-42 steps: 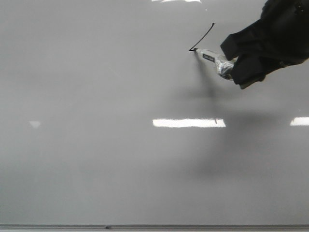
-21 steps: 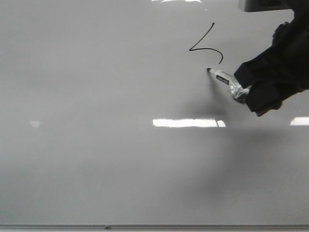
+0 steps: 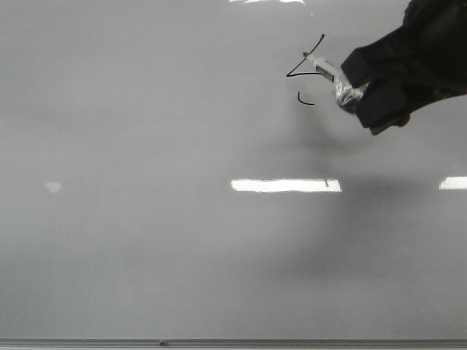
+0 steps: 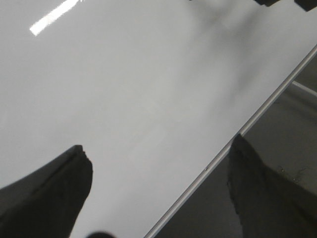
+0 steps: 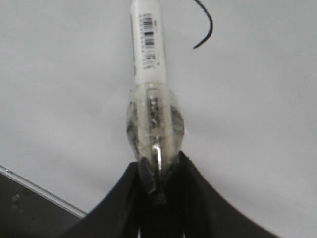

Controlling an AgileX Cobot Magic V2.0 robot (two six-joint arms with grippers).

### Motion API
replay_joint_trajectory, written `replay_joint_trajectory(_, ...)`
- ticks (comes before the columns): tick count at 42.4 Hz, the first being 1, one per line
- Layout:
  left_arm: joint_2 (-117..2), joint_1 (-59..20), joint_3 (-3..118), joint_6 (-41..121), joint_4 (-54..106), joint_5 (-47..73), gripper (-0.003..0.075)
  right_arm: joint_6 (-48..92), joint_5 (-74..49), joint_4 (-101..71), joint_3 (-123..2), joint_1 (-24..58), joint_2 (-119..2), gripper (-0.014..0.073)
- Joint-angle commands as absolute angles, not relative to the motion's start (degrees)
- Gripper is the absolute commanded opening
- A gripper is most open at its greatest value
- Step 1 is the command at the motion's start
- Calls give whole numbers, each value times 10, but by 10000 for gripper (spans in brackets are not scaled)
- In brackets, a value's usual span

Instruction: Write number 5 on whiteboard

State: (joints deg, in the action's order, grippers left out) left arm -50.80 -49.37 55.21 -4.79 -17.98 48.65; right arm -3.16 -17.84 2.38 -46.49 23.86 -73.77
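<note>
Near the whiteboard's [image 3: 146, 240] far right, the right gripper [image 3: 349, 93], jaws clamped on a taped marker [image 3: 325, 67], angled its tip beside the number 5's [image 3: 306, 73] stem, probably for the top dash.

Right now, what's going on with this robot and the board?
The right gripper is shut on a marker and is writing the number 5 on the whiteboard. A slanted stem, a middle stroke and the tail of a curved belly show in black; the marker covers the rest, and no top dash is visible. The marker tip is up near the top of the stem. The left gripper is open over the whiteboard's edge, holding nothing.
</note>
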Motion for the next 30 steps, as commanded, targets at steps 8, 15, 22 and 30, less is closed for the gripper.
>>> replay_joint_trajectory(8, -505, -493, 568, -56, -191, 447, 544, -28, -146, 49, -484, 206, -684, 0)
replay_joint_trajectory(15, -505, -493, 568, -56, -188, 447, 543, -30, -129, 47, -484, 197, -691, 0)
replay_joint_trajectory(22, -505, -493, 568, -56, -188, 447, 543, -30, -102, 40, -484, 198, -711, 0)
replay_joint_trajectory(30, -505, -493, 568, -56, -187, 447, 543, -30, -76, 40, -484, 198, -749, 0)
